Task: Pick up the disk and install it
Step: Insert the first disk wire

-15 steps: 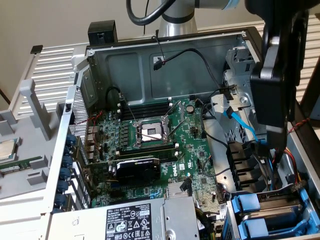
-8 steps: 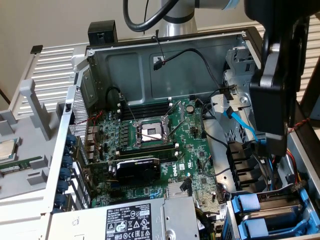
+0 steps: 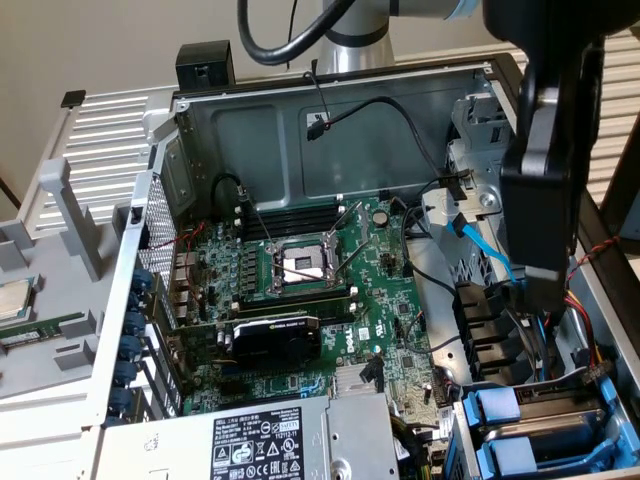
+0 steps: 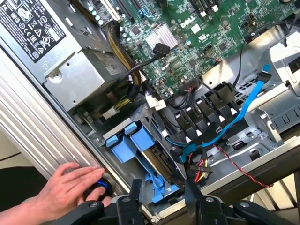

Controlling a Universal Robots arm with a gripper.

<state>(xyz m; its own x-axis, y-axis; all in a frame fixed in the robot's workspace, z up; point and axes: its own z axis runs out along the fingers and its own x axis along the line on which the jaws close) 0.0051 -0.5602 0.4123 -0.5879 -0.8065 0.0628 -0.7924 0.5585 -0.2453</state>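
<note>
Well, the disk (image 4: 158, 163) sits in its slot in the corner of the computer case (image 4: 37, 136), blue frame and all. The gripper (image 4: 162, 185) hangs right by it. Its jaws are apart, above the drive bay, and do not look to be squeezing. A person's hand (image 4: 75, 185) holds a round dark knob beside the case, very near. If the arm moves, it may bump that hand or catch the coloured wires (image 4: 202, 166) beside the disk.

The disk (image 3: 565, 432) is a dark metal slab held in a blue plastic carrier with blue tabs at its end. It sits slotted into the drive bay (image 3: 470, 440) at the near corner of the case, on the exterior view's right. In the wrist view, the disk (image 4: 158, 163) shows as a dark edge between blue rails.
</note>
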